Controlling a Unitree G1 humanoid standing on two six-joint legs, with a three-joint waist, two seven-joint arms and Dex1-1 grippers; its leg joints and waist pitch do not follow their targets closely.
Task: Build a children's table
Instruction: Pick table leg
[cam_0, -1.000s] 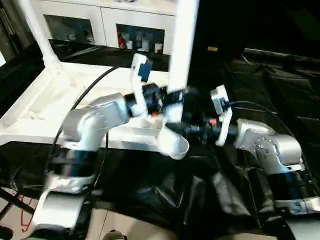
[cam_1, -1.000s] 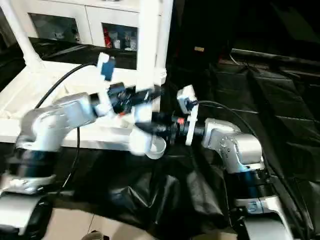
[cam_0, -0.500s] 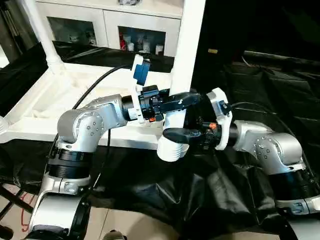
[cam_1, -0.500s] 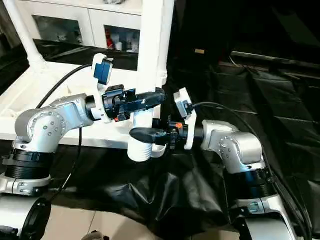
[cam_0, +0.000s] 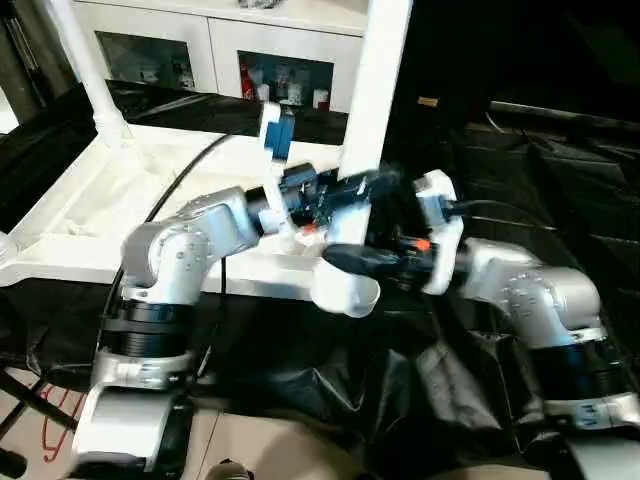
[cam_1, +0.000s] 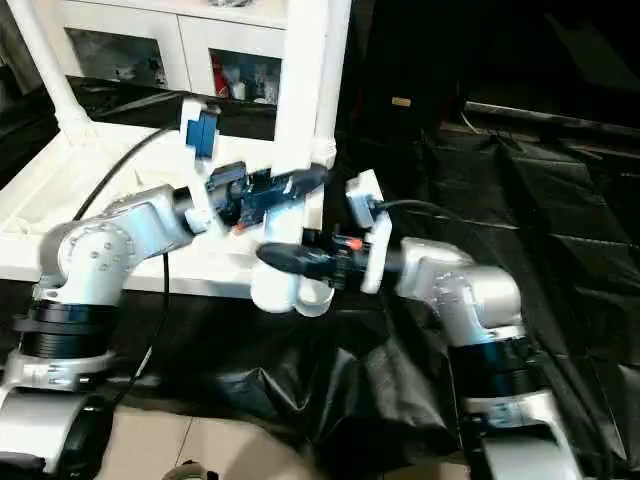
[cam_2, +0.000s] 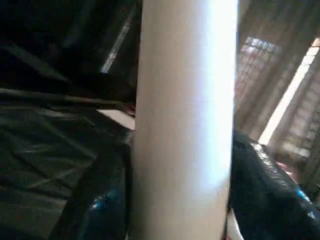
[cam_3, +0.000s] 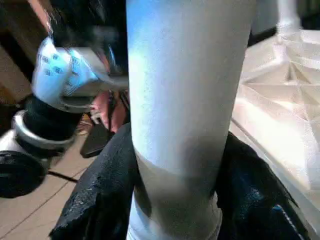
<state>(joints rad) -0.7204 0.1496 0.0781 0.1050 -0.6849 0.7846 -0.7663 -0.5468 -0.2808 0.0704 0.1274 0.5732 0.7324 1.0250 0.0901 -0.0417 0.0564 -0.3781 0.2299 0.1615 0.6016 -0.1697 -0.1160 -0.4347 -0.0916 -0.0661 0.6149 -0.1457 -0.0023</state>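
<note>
Left eye view, nearest first: black sheeting crosses the lower part of the frame, and just above it, at centre, hangs the ribbed lower end of a white leg (cam_0: 345, 290). That leg stands nearly upright, its long axis running from frame centre up past the top edge, leaning slightly right. The right gripper (cam_0: 350, 258) comes in from the right and its jaws close around the leg low down, just above the ribbed end. The left gripper (cam_0: 345, 190) comes in from the left and its jaws clasp the same leg a little higher; both wrist views show the tube between dark fingers. So both arms hold one leg, the right nearer its lower tip.

Behind and to the left lies the tabletop (cam_0: 100, 190), underside up on the surface, its near right corner just behind the leg's lower end. My judgement: the coming move depends on bringing that lower end over a corner socket, which lies below and behind the jaws. Farther off, at upper left, another leg (cam_0: 85, 65) already stands in the far corner, before a glass-door cabinet (cam_0: 200, 50).
</note>
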